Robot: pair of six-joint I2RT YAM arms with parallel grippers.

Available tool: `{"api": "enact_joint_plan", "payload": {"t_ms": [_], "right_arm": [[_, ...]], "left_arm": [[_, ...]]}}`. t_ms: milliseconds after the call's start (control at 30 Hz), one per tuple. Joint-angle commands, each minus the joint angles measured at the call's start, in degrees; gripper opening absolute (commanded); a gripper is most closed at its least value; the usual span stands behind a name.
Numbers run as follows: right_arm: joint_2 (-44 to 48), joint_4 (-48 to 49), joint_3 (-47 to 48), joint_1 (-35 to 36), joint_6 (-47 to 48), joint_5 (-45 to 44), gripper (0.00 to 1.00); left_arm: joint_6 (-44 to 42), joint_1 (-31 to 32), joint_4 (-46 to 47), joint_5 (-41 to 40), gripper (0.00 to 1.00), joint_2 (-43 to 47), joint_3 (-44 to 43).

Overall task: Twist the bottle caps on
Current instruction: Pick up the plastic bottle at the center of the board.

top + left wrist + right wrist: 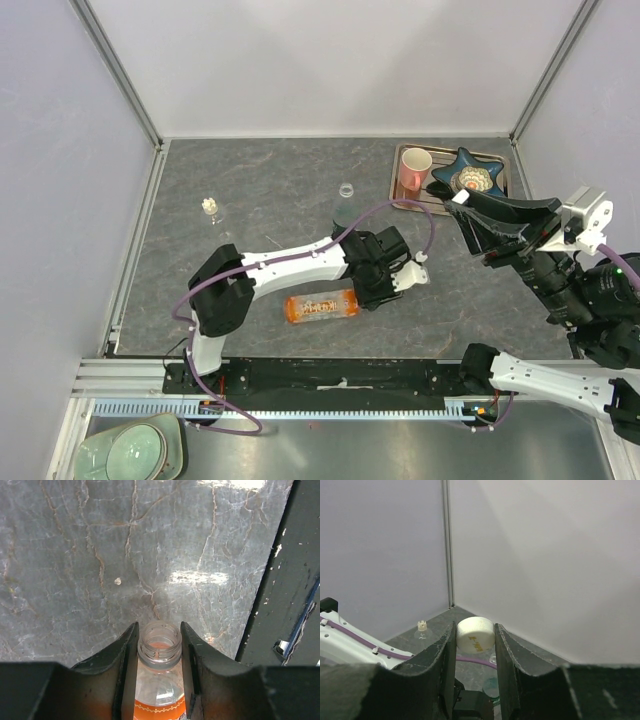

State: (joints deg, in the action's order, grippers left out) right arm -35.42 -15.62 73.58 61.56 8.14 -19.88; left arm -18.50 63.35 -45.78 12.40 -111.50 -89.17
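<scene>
I see the grey surface [250, 180] walled on three sides. The black rail [340, 375] runs along its front edge, and there is bare room across the middle and far left. My left arm [300, 262] reaches to the middle. My right arm [560, 275] hangs high by the right wall, near the tray [506, 175]. The orange bottle [322, 306] is close to the front edge, near the rail. The left jaws are closed partway on it, gripping just below its open mouth. The right jaws pinch a small white cap [476, 635], well apart from the bottle.
</scene>
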Motion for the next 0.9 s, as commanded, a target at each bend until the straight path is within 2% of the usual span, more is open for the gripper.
{"api": "enact_joint_plan", "payload": {"t_ms": [0,33,133,500,600,700,733,867], "right_arm": [[-1.14,-0.12,0.86,0.23,-0.05,-1.13,0.18],[-1.32,-0.2,0.86,0.14,0.03,-1.21,0.18],[-1.84,-0.2,1.04,0.14,0.03,-1.39,0.18],[-3.6,0.24,2.0,0.14,-1.37,-1.39,0.18],[-4.39,-0.11,2.53,0.23,-1.9,-1.04,0.19],[-4.83,-0.64,3.23,0.14,-2.25,-1.39,0.19],[-4.83,-0.73,3.32,0.14,-2.25,-1.39,0.2],[-5.01,-1.78,3.76,0.14,-3.31,-1.48,0.22]], "left_arm": [[-0.13,1.51,0.6,2.01,0.23,-1.26,-0.22],[-0.57,1.68,1.21,2.01,0.32,-1.43,0.13],[-1.01,2.13,1.83,1.92,0.44,-1.79,1.71],[-0.66,2.65,1.75,-1.33,0.49,-3.55,2.33],[0.57,2.65,1.66,-2.12,0.54,-2.32,1.63],[0.66,2.65,1.66,-1.68,0.7,0.48,1.89],[0.75,2.65,1.66,-1.77,0.85,1.19,1.98],[1.1,2.65,-0.71,-2.29,0.9,4.8,0.14]]}}
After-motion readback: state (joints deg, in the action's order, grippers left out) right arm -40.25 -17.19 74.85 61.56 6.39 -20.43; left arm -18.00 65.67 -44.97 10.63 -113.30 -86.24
